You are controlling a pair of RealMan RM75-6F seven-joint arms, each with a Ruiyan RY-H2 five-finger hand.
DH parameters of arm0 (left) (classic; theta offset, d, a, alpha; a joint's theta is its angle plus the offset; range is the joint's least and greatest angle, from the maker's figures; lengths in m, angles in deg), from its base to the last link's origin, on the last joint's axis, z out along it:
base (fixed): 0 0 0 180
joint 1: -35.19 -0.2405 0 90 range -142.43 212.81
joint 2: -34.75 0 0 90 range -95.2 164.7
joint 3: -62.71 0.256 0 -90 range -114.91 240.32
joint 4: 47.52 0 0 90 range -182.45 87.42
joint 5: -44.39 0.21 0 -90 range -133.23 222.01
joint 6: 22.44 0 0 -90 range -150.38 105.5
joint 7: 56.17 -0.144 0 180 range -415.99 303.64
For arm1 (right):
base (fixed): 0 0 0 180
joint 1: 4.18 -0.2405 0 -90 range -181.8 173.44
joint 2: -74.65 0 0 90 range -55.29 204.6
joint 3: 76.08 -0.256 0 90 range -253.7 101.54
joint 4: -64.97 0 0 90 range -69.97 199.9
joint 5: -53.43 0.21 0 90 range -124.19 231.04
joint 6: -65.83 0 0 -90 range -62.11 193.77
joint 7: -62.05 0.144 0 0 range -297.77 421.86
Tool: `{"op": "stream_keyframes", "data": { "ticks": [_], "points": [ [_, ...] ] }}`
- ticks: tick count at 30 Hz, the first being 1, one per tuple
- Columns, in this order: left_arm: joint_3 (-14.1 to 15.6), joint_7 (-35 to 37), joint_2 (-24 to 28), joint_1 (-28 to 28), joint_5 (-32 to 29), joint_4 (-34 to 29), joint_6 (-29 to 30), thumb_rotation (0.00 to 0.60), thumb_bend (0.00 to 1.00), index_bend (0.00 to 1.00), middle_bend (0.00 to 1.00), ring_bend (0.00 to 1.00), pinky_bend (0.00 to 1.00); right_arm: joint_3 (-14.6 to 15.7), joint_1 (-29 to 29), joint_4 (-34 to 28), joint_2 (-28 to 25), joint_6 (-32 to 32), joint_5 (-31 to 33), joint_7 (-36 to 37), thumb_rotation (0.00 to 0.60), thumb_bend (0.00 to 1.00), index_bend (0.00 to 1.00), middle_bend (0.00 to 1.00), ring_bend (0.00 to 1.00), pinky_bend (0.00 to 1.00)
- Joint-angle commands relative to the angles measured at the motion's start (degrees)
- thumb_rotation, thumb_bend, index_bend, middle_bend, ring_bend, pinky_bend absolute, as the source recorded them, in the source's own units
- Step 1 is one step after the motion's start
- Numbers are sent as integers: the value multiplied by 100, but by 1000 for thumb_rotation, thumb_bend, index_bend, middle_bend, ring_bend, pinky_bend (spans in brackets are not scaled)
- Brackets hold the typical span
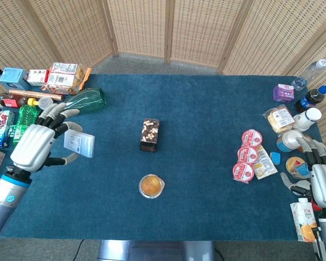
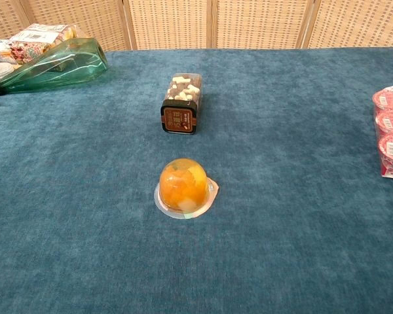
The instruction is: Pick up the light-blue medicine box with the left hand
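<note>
The left robot hand (image 1: 37,145) grips the light-blue medicine box (image 1: 79,143) between thumb below and fingers above, holding it clear of the tabletop (image 1: 206,109), at about nine o'clock from the chocolate box (image 1: 150,134). The forearm rises from the lower left edge. The right robot hand (image 1: 321,178) rests at the right edge, fingers loosely spread, holding nothing.

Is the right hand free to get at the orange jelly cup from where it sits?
Probably yes: the right hand looks empty, and bare cloth lies around the orange jelly cup, though the yogurt cups sit nearby.
</note>
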Motion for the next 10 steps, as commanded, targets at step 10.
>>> {"op": "stream_keyframes", "data": {
  "ticks": [10],
  "points": [
    [-141, 415, 237, -75, -20, 48, 20, 600, 271, 642, 201, 0, 0, -38, -117, -20, 58, 163, 103, -113, 498, 323, 0, 0, 0, 0]
  ]
}}
